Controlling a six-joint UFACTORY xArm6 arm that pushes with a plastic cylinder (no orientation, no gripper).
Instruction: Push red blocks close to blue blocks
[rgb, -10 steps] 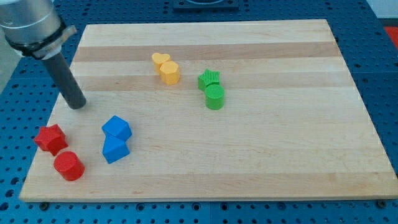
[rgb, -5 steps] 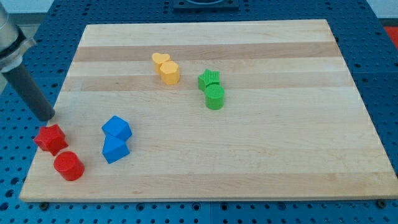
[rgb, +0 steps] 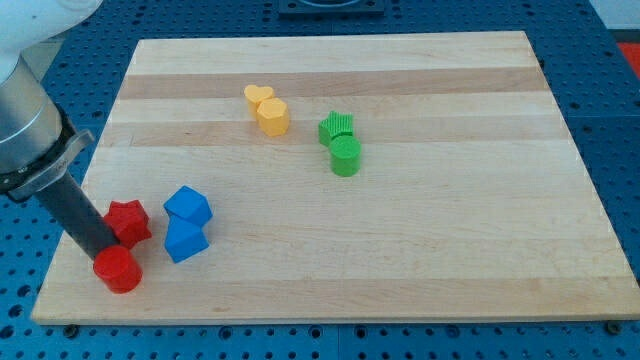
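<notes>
I have no fingers on this arm, so nothing is clenched or released; it ends in a plain dark rod, and my tip (rgb: 103, 250) sits on the bench (rgb: 420, 260) at the lower left of the view. Just to the right of my tip and touching the rod is the red star block (rgb: 128, 221). Just below my tip, touching or nearly so, is the red cylinder (rgb: 118, 270). Further right of my tip, near the star but with a narrow gap, are the two blue blocks: an angular blue block (rgb: 188, 206) and, touching it on the view's lower side, a second blue wedge-like block (rgb: 186, 241).

To do this step well, I judge the push should run towards the view's right, with the rod kept behind the middle of a red block so it slides straight and does not spin off the tip. The star looks almost home; the cylinder probably needs its own approach from its left side, since a round body will roll off a glancing contact.

The blocks look like matte moulded plastic, and the bench is pale striped wood with a smooth face. A yellow heart (rgb: 258, 96) with a yellow hexagonal block (rgb: 273, 117), and a green star (rgb: 337, 126) with a green cylinder (rgb: 346, 157), lie well away to the upper right of my tip, clear of the work.
</notes>
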